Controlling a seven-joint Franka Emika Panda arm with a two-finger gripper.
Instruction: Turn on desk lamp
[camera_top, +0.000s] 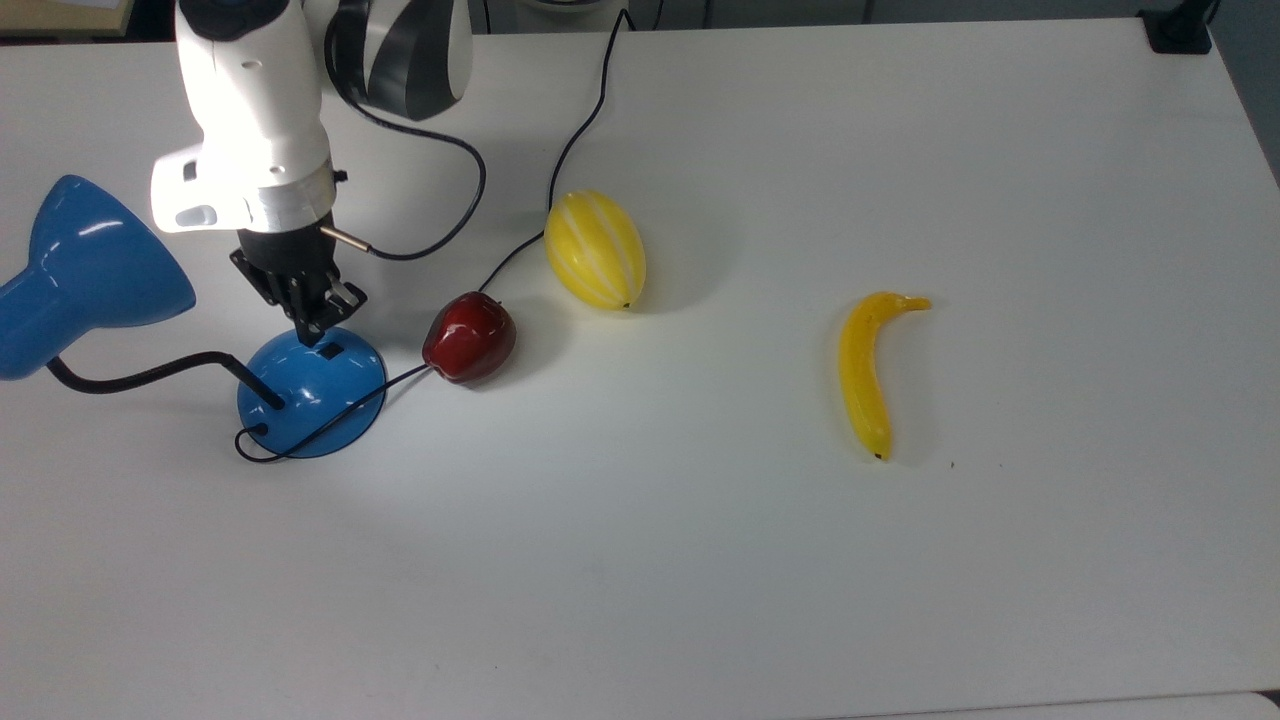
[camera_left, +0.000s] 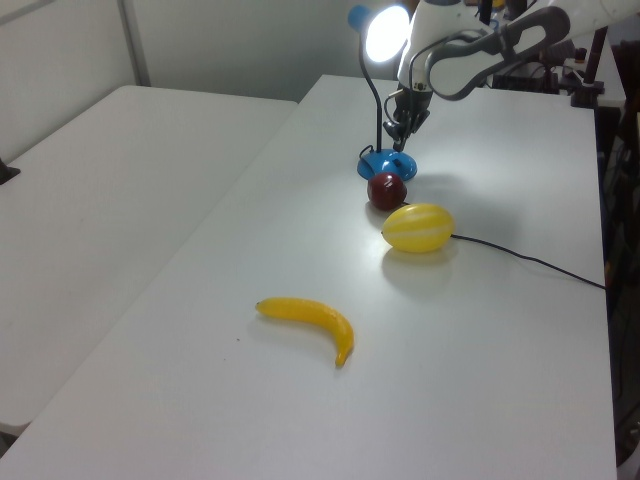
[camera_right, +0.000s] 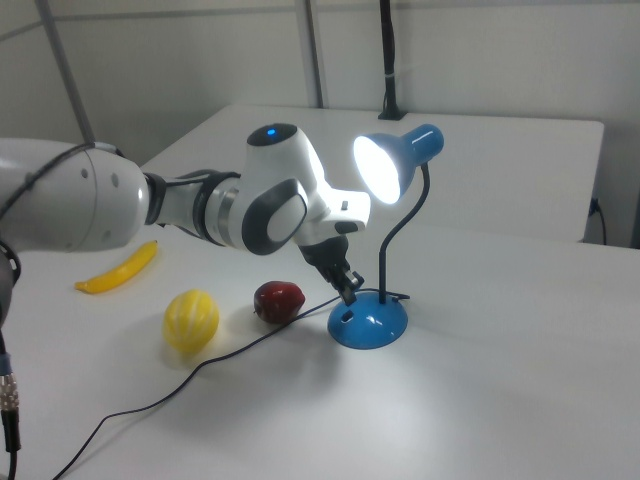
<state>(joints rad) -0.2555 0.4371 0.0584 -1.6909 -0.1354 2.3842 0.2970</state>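
no readable text, no labels, no brands, no numbers on anything in view
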